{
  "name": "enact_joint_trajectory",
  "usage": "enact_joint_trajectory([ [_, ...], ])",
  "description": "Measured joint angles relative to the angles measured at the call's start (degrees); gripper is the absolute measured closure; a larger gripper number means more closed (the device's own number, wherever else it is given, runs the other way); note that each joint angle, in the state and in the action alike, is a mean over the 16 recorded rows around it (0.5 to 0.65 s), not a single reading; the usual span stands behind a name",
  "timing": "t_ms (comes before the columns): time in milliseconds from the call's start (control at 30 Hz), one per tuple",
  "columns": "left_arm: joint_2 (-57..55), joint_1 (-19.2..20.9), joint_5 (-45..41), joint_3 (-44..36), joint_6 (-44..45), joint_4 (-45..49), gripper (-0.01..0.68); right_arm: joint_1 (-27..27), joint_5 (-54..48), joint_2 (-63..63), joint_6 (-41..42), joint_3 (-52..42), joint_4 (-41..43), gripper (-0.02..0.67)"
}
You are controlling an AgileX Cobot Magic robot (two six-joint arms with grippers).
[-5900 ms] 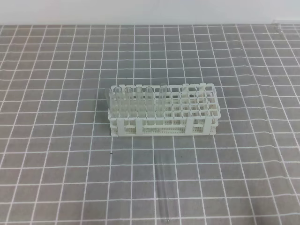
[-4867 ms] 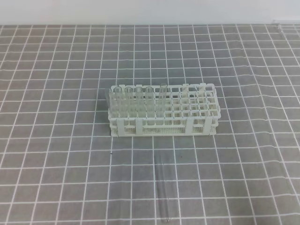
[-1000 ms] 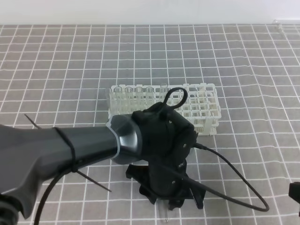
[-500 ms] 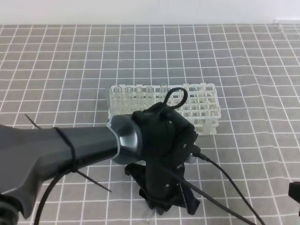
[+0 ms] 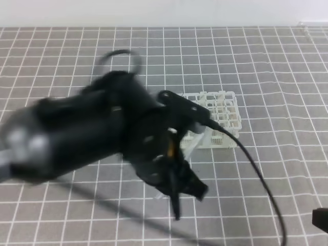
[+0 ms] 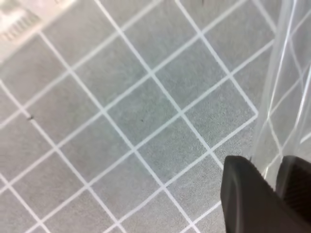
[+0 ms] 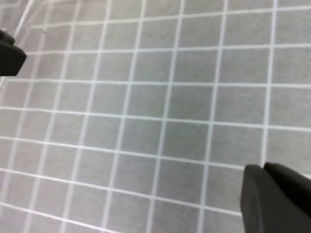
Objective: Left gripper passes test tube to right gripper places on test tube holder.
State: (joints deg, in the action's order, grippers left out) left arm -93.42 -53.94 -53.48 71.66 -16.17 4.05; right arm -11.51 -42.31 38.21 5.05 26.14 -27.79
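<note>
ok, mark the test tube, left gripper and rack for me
test tube (image 6: 279,92), left wrist view, on the clear glass wall above the fingers.
left gripper (image 6: 272,191), left wrist view, midway between the fingertips.
test tube holder (image 5: 225,115), exterior high view, on its uncovered right end.

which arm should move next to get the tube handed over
The right. The left gripper already pinches the test tube above the cloth, while the right gripper is shut and empty at the lower right, away from it; it likely needs to open and approach.
</note>
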Motion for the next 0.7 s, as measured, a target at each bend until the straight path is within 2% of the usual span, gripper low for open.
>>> enact_joint_trajectory([
  [233,13.93,2.46,15.12,-15.28,-1.38,1.86,0.614,0.00,-2.26,2.40,2.58,3.65,-4.34,0.662],
  [467,25.63,5.06,35.01,-32.15,-2.92,1.90,0.626,-0.73,-2.73,8.75,10.70,7.76,-13.34,0.662],
  [700,31.62,6.08,53.08,-43.59,-3.68,1.29,0.621,-7.30,0.46,17.67,19.22,13.18,-20.95,0.662],
])
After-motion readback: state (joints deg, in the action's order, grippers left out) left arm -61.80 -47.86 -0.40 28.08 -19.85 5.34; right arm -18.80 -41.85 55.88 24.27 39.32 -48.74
